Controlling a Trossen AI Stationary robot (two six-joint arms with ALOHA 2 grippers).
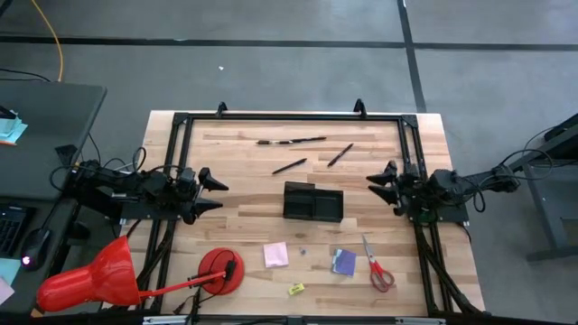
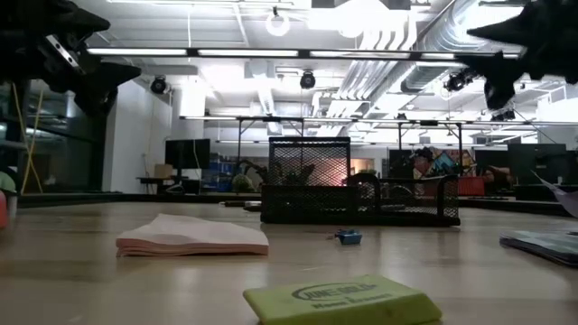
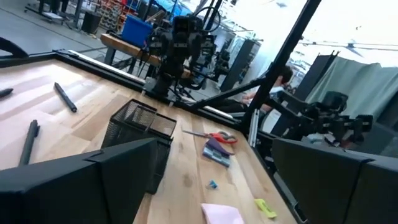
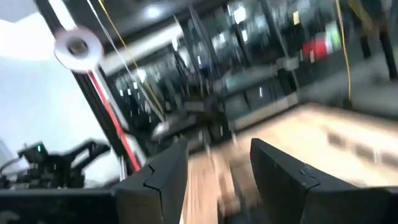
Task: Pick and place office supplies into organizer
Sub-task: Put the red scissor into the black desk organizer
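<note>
High view shows you the black mesh organizer (image 1: 313,202) at the middle of the pale wooden surface (image 1: 244,235). The thin dark pens (image 1: 291,141) lie behind it; the flat pink pad (image 1: 275,254), purple pad (image 1: 343,262) and red-handled scissors (image 1: 378,269) lie in front. Left hand (image 1: 217,193) and right hand (image 1: 374,182) are both spread open and hold nothing, at the surface sides.

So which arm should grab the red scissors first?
Probably right: the scissors lie on the right side of the table, nearer the open right gripper than the open left gripper.
</note>
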